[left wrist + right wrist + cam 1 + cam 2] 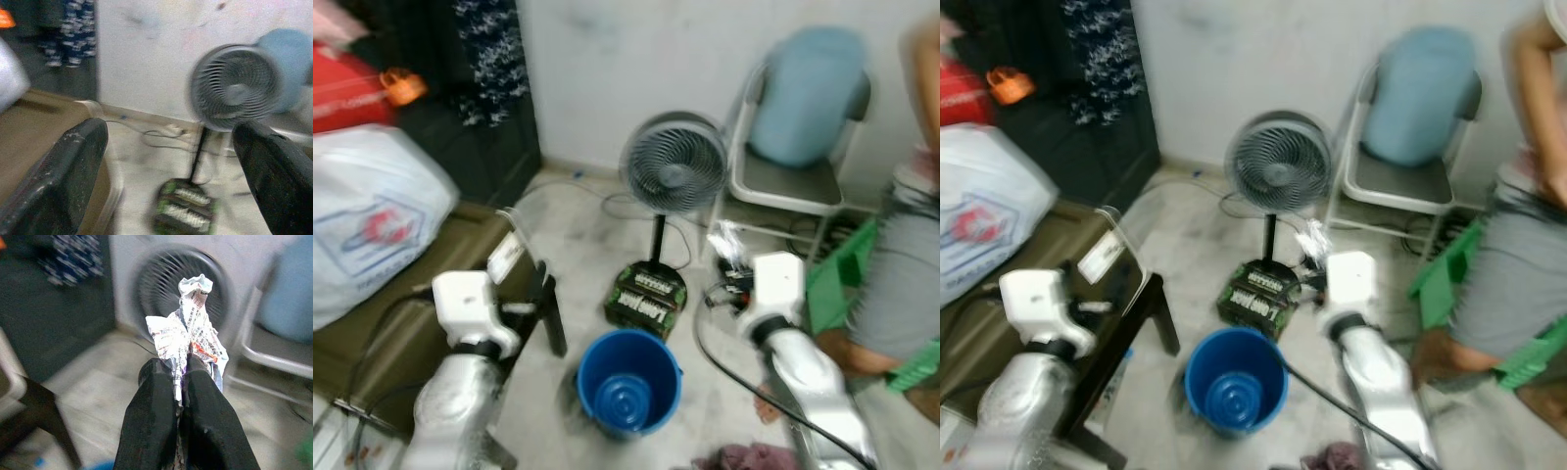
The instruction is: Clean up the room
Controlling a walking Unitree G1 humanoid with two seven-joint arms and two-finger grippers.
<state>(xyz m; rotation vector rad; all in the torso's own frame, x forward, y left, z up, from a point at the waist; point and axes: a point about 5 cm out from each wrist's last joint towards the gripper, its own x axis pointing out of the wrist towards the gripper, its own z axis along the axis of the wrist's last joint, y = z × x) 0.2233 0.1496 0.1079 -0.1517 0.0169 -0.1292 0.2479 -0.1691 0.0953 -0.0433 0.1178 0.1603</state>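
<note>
The right hand [180, 369] pinches a crumpled printed wrapper [188, 338] above the floor, near the blue bucket [628, 382], probably for dropping it in. The left hand [171, 161] hangs wide, empty.

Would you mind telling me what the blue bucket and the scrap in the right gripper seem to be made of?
Blue bucket: likely plastic, with a smooth, evenly coloured wall and moulded rings in its base. Scrap, held in the right gripper: thin printed paper or wrapper, sharply creased and crumpled; which one is unclear.
</note>
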